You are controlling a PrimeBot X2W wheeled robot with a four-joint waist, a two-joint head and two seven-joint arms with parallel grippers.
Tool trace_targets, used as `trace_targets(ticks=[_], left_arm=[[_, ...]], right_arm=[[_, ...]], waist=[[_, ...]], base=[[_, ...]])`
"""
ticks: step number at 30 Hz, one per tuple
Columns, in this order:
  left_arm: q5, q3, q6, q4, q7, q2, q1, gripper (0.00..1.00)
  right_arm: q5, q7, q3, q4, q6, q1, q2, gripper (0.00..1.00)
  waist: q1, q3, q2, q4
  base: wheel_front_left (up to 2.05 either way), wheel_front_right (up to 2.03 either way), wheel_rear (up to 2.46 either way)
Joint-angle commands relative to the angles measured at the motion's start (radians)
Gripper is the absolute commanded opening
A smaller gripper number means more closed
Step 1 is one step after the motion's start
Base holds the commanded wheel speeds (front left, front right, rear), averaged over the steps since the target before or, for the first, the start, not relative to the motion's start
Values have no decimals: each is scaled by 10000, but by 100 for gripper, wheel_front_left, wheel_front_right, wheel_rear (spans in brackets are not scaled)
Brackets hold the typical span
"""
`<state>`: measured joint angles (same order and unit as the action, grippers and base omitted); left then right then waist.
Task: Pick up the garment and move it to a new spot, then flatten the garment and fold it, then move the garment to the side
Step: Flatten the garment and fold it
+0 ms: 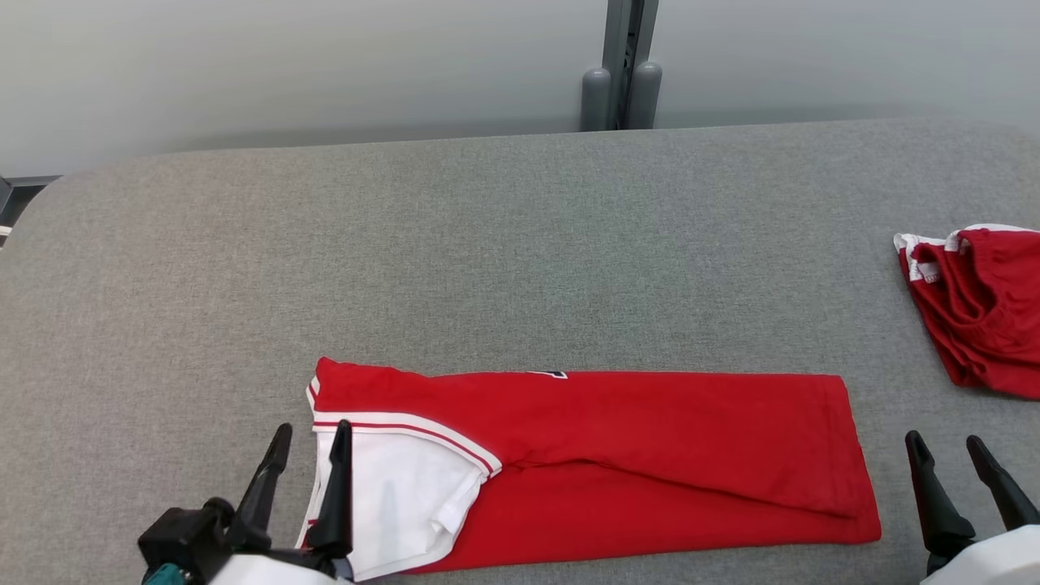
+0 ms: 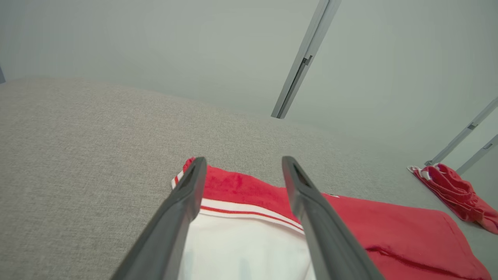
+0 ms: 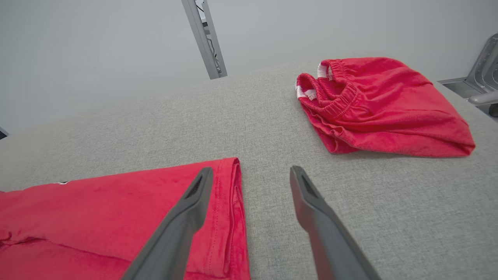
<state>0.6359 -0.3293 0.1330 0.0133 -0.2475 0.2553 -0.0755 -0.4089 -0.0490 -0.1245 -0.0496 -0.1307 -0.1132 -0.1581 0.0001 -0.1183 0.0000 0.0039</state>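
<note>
- Garment (image 1: 634, 455): lay folded at 6 o'clock on tabletop (image 1: 487, 244); probably soft, limp.
- Left end effector (image 1: 313, 435), 7 o'clock: spread, empty.
- Right end effector (image 1: 942, 443), 5 o'clock: spread, empty.
- Best gripped at short ends.

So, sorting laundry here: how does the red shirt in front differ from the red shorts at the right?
The shirt lies flat, folded into a long strip; the shorts sit bunched in a heap. The shirt shows a white panel with striped trim; the shorts show white only at the waistband. Both are red and lie on the grey table.
</note>
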Motion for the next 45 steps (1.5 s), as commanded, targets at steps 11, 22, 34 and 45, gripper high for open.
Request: trace_targets(ticks=[11, 22, 34, 45], left_arm=[[-604, -456, -177, 689, -133, -547, 976, 100], [-678, -399, -226, 862, -161, -692, 1022, 100], [-731, -207, -268, 868, -181, -732, 908, 100], [-799, -18, -280, 761, -181, -753, 780, 100]], right_arm=[[505, -350, 740, -1872, -4, 1299, -43, 100], [608, -360, 931, -4373, -4, 2175, -155, 100], [61, -316, 1836, -5317, -2, 2574, -165, 0], [-1097, -536, 1720, -4493, -2, 2758, -928, 0]], waist=[[-1, 119, 0, 231], [-1, 54, 0, 715], [-1, 25, 0, 731], [-1, 107, 0, 340]], base=[[0, 0, 0], [0, 0, 0], [0, 0, 0], [0, 0, 0]])
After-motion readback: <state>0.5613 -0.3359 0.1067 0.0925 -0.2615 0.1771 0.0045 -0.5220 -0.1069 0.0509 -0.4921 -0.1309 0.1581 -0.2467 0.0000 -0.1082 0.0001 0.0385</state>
